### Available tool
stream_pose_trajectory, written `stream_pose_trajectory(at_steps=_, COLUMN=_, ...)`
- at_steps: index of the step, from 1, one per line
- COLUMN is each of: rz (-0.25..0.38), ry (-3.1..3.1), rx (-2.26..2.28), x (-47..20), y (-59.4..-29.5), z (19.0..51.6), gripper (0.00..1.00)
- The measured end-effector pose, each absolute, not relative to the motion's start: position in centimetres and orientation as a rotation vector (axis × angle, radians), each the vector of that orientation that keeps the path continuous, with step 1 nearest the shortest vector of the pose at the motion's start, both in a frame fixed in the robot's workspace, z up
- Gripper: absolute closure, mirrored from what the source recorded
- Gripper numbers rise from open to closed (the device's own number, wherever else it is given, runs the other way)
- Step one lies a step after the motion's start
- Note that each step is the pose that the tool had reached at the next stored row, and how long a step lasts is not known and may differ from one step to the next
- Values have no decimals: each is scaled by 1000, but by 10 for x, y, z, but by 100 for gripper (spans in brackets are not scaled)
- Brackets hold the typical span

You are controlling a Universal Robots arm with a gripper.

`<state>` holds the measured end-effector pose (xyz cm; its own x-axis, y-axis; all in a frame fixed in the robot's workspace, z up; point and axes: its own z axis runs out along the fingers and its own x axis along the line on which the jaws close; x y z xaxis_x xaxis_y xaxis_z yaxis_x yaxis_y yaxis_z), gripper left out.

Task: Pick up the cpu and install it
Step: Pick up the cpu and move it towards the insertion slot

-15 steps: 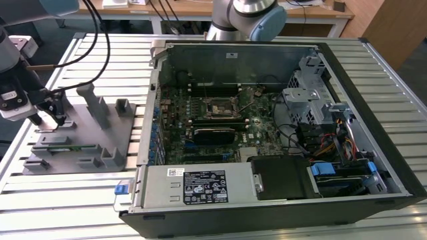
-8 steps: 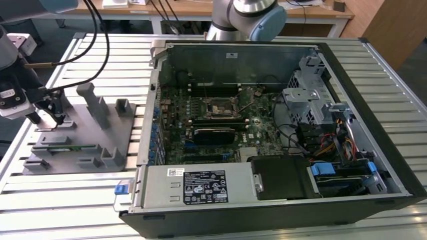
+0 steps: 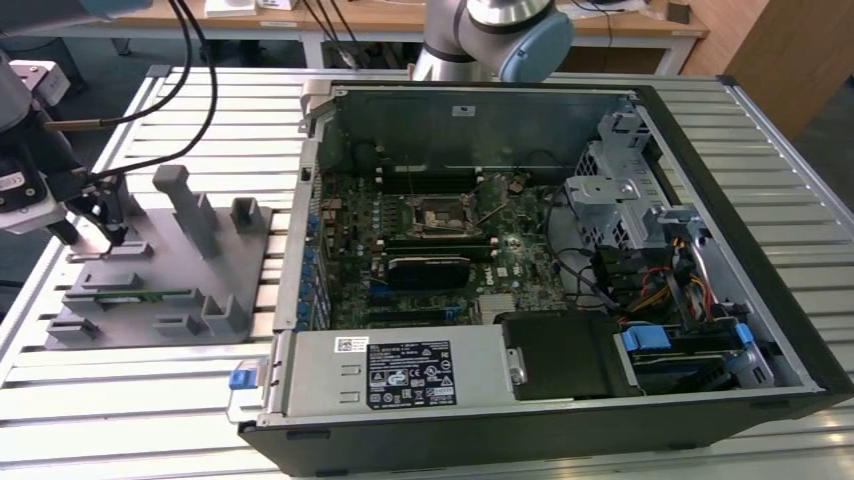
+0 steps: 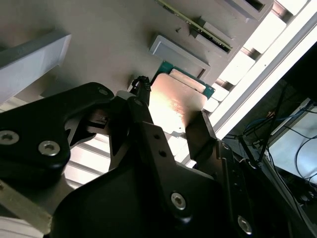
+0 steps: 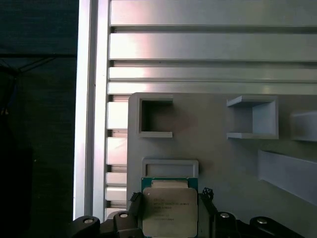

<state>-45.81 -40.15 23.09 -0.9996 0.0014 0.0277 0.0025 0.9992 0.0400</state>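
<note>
Open black computer case (image 3: 534, 440) on slatted aluminium table (image 3: 134, 410), green motherboard (image 3: 400, 215) inside, blue latch (image 3: 242, 378) at one corner. Toward the exterior view's left: grey fixture plate (image 3: 160, 265) with upright blocks (image 3: 187, 205); square pockets (image 5: 156, 117) in first wrist view. Wooden desk (image 3: 374, 15) behind.

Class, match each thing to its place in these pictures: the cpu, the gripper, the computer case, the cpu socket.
Things:
1. cpu
2. gripper
3. computer case
4. cpu socket

Places:
A. on the slatted table, at the exterior view's right
B. between the gripper's fingers
C. inside the case, on the motherboard
D. over the fixture plate, at the exterior view's left

Pairs: 1-B; 2-D; 3-A; 4-C
</note>
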Motion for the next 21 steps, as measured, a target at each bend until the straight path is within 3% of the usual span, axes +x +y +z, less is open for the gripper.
stream_pose_trajectory(at_steps=21, rz=-64, ry=-3113, rx=-3, x=-458, y=-401, z=240, gripper=47)
